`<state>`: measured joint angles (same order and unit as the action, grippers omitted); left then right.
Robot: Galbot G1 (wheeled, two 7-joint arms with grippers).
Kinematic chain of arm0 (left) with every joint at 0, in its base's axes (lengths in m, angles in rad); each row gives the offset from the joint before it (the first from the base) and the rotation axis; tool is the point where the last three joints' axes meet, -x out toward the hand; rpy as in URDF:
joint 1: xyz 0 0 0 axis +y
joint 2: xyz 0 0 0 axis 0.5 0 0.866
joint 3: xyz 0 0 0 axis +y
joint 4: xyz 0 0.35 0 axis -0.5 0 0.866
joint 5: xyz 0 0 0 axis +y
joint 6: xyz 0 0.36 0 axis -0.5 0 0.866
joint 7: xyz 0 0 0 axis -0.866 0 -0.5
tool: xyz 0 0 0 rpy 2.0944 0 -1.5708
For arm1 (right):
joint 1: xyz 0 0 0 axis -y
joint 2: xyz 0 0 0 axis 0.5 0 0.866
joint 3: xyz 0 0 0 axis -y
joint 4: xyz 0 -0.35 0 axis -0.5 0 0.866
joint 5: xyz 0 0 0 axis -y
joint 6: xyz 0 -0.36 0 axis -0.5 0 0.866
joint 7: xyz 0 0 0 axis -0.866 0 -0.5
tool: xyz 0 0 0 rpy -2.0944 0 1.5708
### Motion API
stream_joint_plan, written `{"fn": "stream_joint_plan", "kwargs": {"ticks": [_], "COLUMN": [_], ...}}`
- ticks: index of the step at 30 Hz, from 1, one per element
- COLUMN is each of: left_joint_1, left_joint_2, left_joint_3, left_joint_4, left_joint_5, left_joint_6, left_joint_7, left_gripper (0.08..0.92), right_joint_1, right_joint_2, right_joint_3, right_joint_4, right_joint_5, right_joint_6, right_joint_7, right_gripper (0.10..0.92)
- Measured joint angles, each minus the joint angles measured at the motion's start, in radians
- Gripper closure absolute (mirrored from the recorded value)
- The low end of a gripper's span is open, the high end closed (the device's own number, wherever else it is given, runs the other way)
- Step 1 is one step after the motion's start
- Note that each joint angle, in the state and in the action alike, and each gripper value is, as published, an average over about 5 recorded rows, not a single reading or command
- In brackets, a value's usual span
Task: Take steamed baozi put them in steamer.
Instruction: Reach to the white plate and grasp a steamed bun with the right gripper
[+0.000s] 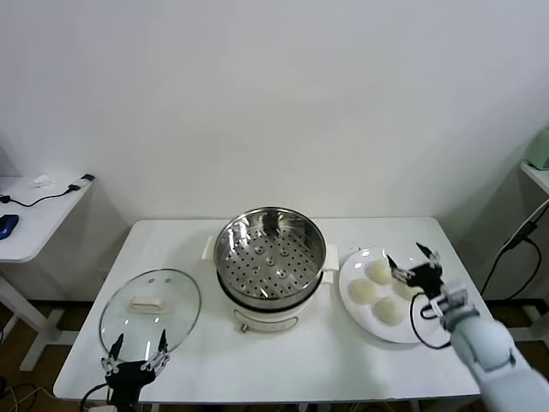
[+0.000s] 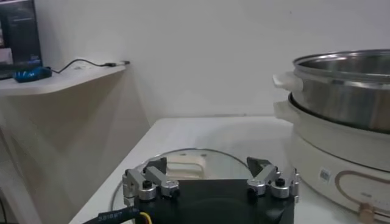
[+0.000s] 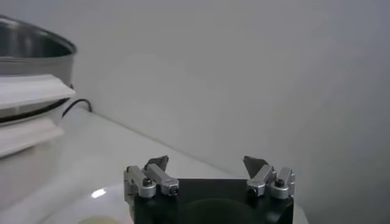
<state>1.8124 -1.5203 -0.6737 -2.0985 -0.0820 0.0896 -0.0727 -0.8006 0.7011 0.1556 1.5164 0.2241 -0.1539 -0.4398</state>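
Several pale round steamed baozi [image 1: 378, 271] lie on a white plate [image 1: 352, 276] to the right of the steamer [image 1: 270, 257], a shiny steel pot on a white base whose perforated tray holds nothing. My right gripper [image 1: 410, 262] hovers open over the plate's far right side, well above one bun that it partly hides. In the right wrist view its fingers [image 3: 207, 163] stand wide apart with nothing between them, and the steamer [image 3: 30, 91] shows to one side. My left gripper [image 1: 135, 348] waits open at the table's front left, by the lid.
A round glass lid [image 1: 150, 309] with a white handle lies flat left of the steamer; the lid [image 2: 189, 164] sits just beyond my left fingers. A side desk [image 1: 34, 210] with a mouse and cable stands far left. A cable [image 1: 515, 249] hangs off the table's right.
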Motion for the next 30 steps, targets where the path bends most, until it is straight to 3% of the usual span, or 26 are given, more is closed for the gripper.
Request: {"fn": "stream_joint_plan", "kwargs": {"ticks": [7, 13, 20, 30], "left_joint_1": [-0.007, -0.010, -0.021, -0.034], "left_joint_2": [-0.005, -0.008, -0.010, -0.010], "left_joint_3": [0.008, 0.017, 0.020, 0.014], "left_joint_4": [0.013, 0.018, 0.031, 0.050], "left_joint_5": [0.011, 0.015, 0.018, 0.018], "left_joint_6": [-0.009, -0.015, -0.020, -0.020], "left_joint_7": [0.000, 0.001, 0.002, 0.003], "left_gripper": [0.177, 0.177, 0.177, 0.177], "right_joint_1": [0.450, 0.797, 1.010, 1.077], "right_joint_2": [-0.111, -0.112, -0.045, 0.083], "right_joint_3": [-0.447, -0.829, -1.141, -1.292], "right_joint_4": [-0.158, -0.283, -0.401, -0.537], "right_joint_5": [-0.057, -0.072, -0.041, -0.025], "right_joint_6": [0.065, 0.078, 0.045, -0.018], "right_joint_7": [-0.354, -0.539, -0.628, -0.631], "right_gripper": [0.203, 0.203, 0.203, 0.203]}}
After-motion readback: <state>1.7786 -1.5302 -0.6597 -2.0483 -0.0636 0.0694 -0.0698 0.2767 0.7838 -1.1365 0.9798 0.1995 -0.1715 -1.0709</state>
